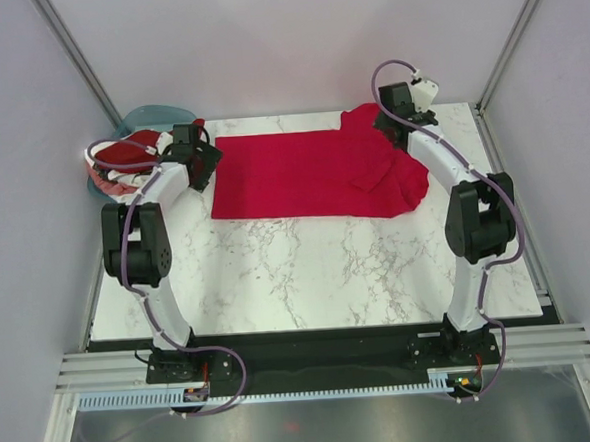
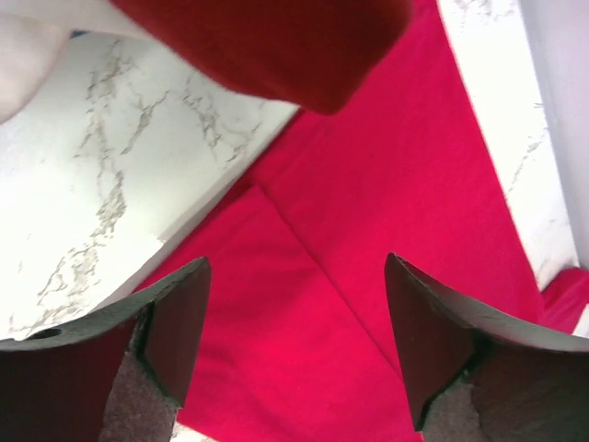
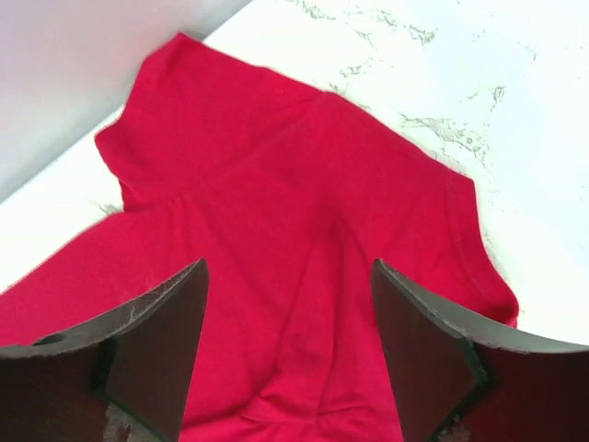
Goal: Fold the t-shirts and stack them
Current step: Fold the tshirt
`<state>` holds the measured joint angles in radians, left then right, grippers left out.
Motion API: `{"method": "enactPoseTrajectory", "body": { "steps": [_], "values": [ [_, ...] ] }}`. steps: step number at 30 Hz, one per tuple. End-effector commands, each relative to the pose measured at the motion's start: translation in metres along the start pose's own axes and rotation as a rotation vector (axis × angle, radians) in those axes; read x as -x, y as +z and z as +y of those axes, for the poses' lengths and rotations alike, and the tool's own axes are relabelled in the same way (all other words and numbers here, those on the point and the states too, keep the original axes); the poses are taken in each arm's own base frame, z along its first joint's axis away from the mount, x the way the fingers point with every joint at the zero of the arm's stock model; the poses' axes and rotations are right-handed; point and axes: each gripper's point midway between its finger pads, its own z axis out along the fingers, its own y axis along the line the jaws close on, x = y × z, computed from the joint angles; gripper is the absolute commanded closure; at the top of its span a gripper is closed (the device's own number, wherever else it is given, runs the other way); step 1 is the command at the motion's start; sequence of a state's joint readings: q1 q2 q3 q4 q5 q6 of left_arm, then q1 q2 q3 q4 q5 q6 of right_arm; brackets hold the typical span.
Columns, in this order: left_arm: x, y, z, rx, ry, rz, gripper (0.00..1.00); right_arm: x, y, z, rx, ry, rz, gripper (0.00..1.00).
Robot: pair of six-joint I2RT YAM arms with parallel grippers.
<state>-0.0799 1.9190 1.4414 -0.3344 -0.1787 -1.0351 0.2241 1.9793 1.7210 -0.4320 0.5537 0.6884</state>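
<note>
A bright crimson t-shirt [image 1: 302, 172] lies spread across the far half of the marble table, its right end bunched and folded over. My left gripper [image 1: 203, 158] is open and empty above the shirt's left edge; the left wrist view shows crimson cloth [image 2: 368, 239] with a fold line between the jaws. My right gripper [image 1: 394, 117] is open and empty above the shirt's right end; the right wrist view shows the rumpled sleeve and collar area [image 3: 276, 203]. More shirts, dark red [image 1: 125, 149], white and coral pink, lie piled at the far left.
A teal plastic basin [image 1: 146, 116] sits at the far left corner holding the shirt pile. A dark red cloth edge [image 2: 276, 46] hangs at the top of the left wrist view. Bare marble table [image 1: 308, 270] lies in front of the shirt.
</note>
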Motion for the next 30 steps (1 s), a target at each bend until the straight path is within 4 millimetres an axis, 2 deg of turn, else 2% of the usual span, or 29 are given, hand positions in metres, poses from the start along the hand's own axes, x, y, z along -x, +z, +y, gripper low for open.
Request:
{"method": "enactPoseTrajectory", "body": {
  "steps": [1,3,5,6,7,8,9,10,11,12,13,15,18,19,21,22,23,24,25,26,28,30],
  "values": [
    [0.019,-0.011,-0.008,-0.010,0.039,-0.061,0.15,0.025,-0.012,0.010,0.046,0.016,-0.048,0.20],
    [0.019,-0.022,-0.005,-0.016,0.052,-0.068,0.17,0.028,-0.021,0.005,0.056,0.020,-0.058,0.21],
    [0.022,-0.044,-0.008,-0.048,0.051,-0.081,0.19,0.025,-0.037,-0.007,0.072,0.021,-0.061,0.22],
    [0.014,-0.046,0.003,-0.034,0.052,-0.059,0.21,0.023,-0.042,-0.013,0.070,0.020,-0.058,0.25],
    [0.016,-0.061,0.002,-0.059,0.043,-0.064,0.22,0.016,-0.051,-0.025,0.064,0.012,-0.049,0.26],
    [0.011,-0.066,0.006,-0.061,0.042,-0.053,0.24,0.012,-0.055,-0.032,0.062,0.009,-0.044,0.28],
    [-0.004,-0.065,0.024,-0.035,0.047,-0.017,0.25,0.007,-0.060,-0.038,0.061,0.009,-0.037,0.30],
    [-0.010,-0.069,0.031,-0.032,0.045,-0.003,0.26,-0.006,-0.067,-0.052,0.054,0.000,-0.016,0.31],
    [-0.015,-0.077,0.034,-0.047,0.032,0.012,0.27,-0.013,-0.072,-0.056,0.063,0.005,0.000,0.32],
    [-0.030,-0.075,0.057,-0.008,0.030,0.044,0.27,-0.019,-0.075,-0.063,0.066,0.010,0.008,0.33],
    [-0.036,-0.078,0.064,0.000,0.026,0.057,0.28,-0.033,-0.082,-0.078,0.059,0.006,0.028,0.35],
    [-0.053,-0.083,0.087,0.019,0.027,0.088,0.32,-0.056,-0.091,-0.094,0.079,0.014,0.055,0.39],
    [-0.066,-0.089,0.108,0.025,0.045,0.098,0.34,-0.077,-0.096,-0.104,0.114,0.035,0.087,0.40],
    [-0.068,-0.091,0.113,0.022,0.049,0.095,0.35,-0.092,-0.097,-0.113,0.109,0.029,0.112,0.40],
    [-0.077,-0.092,0.127,0.033,0.056,0.111,0.39,-0.108,-0.099,-0.114,0.143,0.037,0.150,0.43],
    [-0.078,-0.096,0.125,0.010,0.052,0.106,0.40,-0.123,-0.098,-0.122,0.138,0.025,0.176,0.43],
    [-0.090,-0.096,0.135,0.011,0.049,0.131,0.41,-0.125,-0.097,-0.119,0.163,0.035,0.169,0.44],
    [-0.094,-0.096,0.137,-0.003,0.044,0.137,0.42,-0.139,-0.097,-0.126,0.158,0.038,0.192,0.45],
    [-0.091,-0.095,0.128,-0.063,0.035,0.114,0.43,-0.142,-0.096,-0.125,0.168,0.042,0.197,0.47],
    [-0.097,-0.091,0.139,-0.053,0.038,0.117,0.43,-0.143,-0.095,-0.122,0.189,0.050,0.197,0.49],
    [-0.097,-0.085,0.140,-0.055,0.043,0.102,0.43,-0.150,-0.090,-0.123,0.175,0.047,0.208,0.50],
    [-0.094,-0.084,0.133,-0.065,0.065,0.106,0.43,-0.154,-0.080,-0.124,0.145,0.047,0.212,0.50]
  ]
}}
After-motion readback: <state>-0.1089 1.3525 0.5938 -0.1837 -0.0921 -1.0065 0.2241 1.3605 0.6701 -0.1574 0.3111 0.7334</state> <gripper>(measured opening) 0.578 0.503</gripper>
